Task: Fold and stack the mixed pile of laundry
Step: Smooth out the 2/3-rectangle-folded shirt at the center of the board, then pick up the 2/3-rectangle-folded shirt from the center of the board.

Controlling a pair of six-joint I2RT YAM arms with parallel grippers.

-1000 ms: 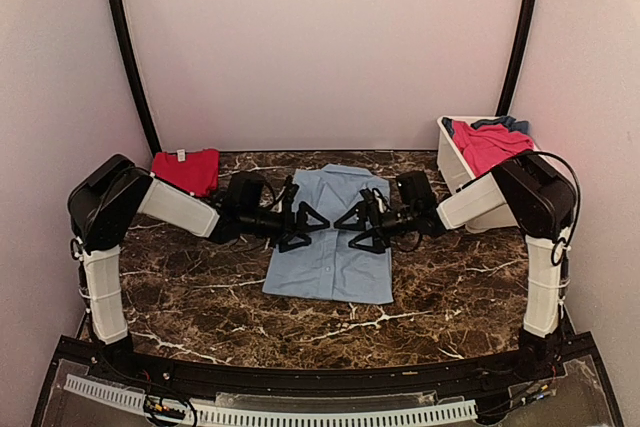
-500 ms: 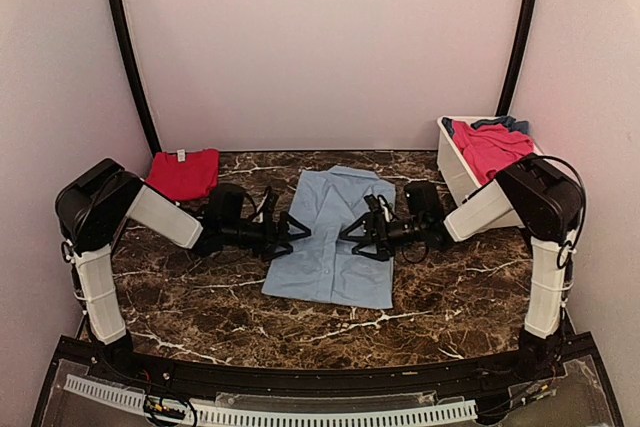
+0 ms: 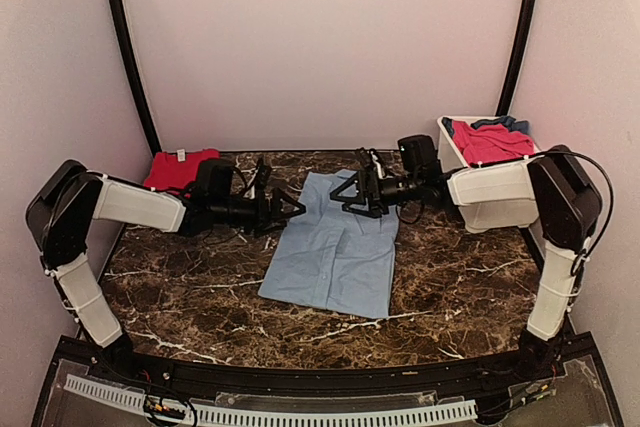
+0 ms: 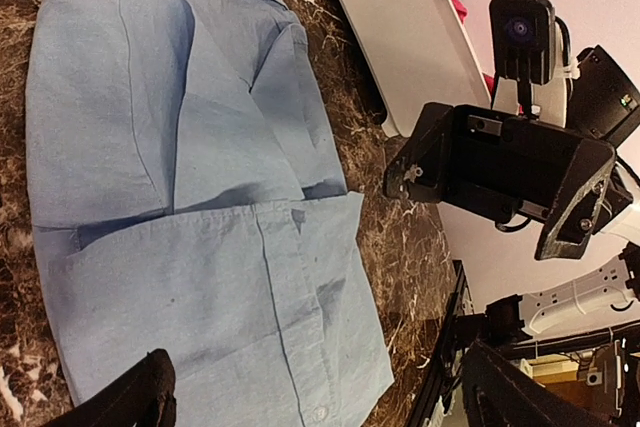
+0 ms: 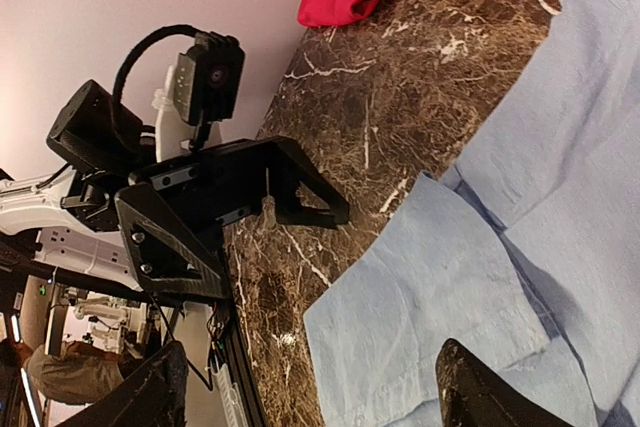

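One red piece [image 3: 183, 169] lies folded at the back left of the marble bench [image 3: 190, 287]. The left end effector [image 3: 292, 205], released and empty, hovers at the left edge of the light-blue shirt [image 3: 335, 252], which lies flat mid-bench. The right end effector [image 3: 342, 195], jaws apart and empty, hovers over the shirt's far end. At right, pink-red pieces [image 3: 490, 144] and a darker blue piece [image 3: 515, 124] lie in the white tub [image 3: 465, 172].

Both arms reach inward, low and level.
The left gripper [image 3: 287, 205] and right gripper [image 3: 347, 194] face each other, jaws spread wide.
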